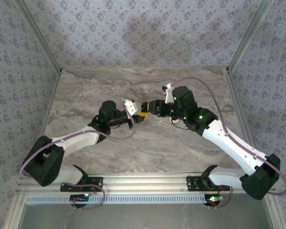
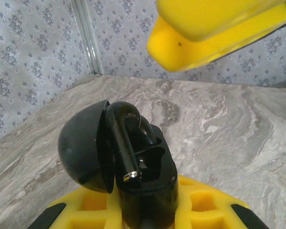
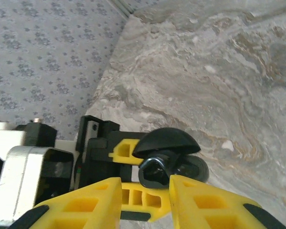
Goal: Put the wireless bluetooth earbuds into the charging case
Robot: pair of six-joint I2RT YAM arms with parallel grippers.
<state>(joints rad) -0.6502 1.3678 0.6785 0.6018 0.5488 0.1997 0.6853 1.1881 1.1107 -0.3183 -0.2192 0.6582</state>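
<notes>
The left end effector is clamped on the lower body of a black charging case, holding it over the worktop. The case's domed lid is swung open to one side. One black earbud lies in the open case beside the lid, its metal-tipped stem showing; I cannot tell if it is fully seated. Just beyond, the right end effector hovers by the case, fingers narrowly parted with nothing between them. A patterned wall stands behind
</notes>
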